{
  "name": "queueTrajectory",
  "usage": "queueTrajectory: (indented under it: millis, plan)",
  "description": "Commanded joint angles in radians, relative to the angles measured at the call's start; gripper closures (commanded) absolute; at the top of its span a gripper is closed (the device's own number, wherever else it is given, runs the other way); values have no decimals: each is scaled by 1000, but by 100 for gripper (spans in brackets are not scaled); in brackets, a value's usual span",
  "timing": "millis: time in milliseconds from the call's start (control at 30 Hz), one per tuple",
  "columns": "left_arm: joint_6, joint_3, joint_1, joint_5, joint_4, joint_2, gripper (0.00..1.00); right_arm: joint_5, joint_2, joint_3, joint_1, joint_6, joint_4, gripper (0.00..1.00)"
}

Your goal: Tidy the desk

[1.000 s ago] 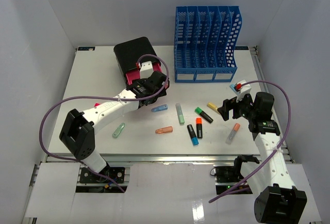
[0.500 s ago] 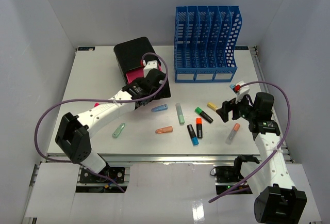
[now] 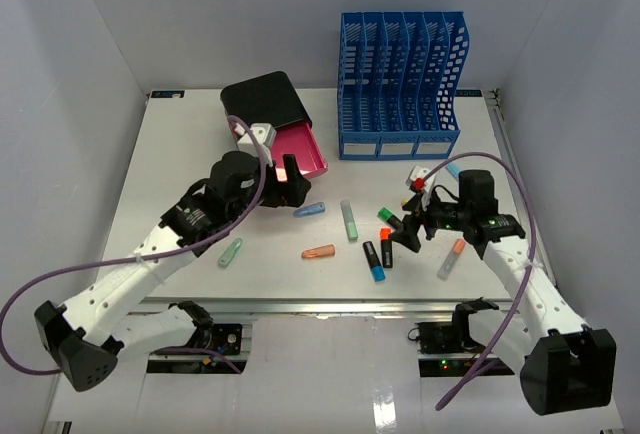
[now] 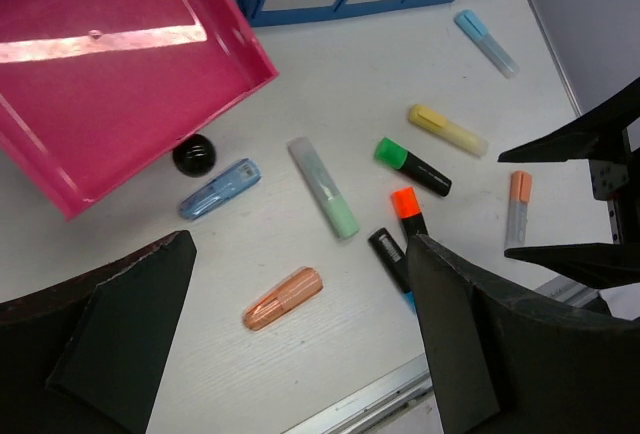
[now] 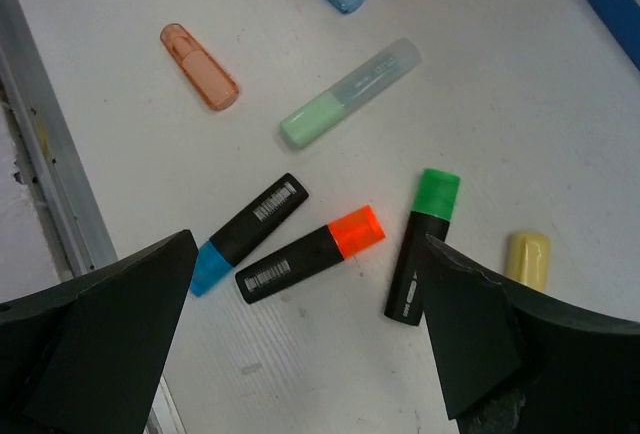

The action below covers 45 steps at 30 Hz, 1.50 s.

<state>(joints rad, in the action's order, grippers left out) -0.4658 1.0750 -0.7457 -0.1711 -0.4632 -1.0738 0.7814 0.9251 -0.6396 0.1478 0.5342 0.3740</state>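
Left gripper (image 4: 300, 244) spread wide, empty, beside one open pink plastic drawer (image 4: 110, 74). Right gripper (image 5: 307, 242) equally wide, empty, over three black-bodied highlighters (image 5: 255, 219). Ten capped markers (image 4: 325, 189) in all lie on the flat white desk (image 3: 180, 154).

Big white worktop, cluttered on the right

The worktop (image 3: 170, 154) is a flat, level, white rectangle filling the middle of the top view. Its far edge sits up near the back wall, and its near edge runs across the lower part of the frame with a metal rail (image 3: 320, 306) along it. Up close in the left wrist view the surface (image 4: 330, 84) looks plain matte white. Loose highlighters (image 3: 348, 220) are scattered over its centre and right half, so it's not tidy yet.
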Motion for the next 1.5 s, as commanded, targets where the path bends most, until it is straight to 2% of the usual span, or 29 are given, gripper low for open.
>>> queueTrajectory:
  millis: [0, 133, 300, 433, 700, 1067, 1167, 1267, 1467]
  plan:
    - [26, -72, 75, -29, -21, 120, 2, -131, 120, -107, 144, -1, 13, 5]
    - [16, -120, 139, -33, -40, 204, 2, -284, 236, -176, 264, -58, 6, 5]
    - [-26, -193, 178, -78, -57, 271, 2, -527, 396, -301, 417, -245, 0, 6]
    - [-62, -223, 180, -140, -82, 327, 2, -628, 518, -394, 486, -385, 9, 7]
    - [-128, -266, 183, -216, -151, 441, 2, -699, 771, -522, 504, -520, 38, 10]
    - [-176, -304, 183, -235, -198, 511, 2, -708, 910, -563, 509, -570, 15, 10]
    - [-182, -309, 183, -233, -204, 522, 2, -746, 942, -562, 510, -571, 12, 20]
    - [-188, -313, 183, -229, -210, 529, 2, -811, 960, -544, 509, -565, 9, 38]
    - [-198, -326, 183, -220, -213, 538, 2, -847, 943, -525, 506, -556, 3, 56]
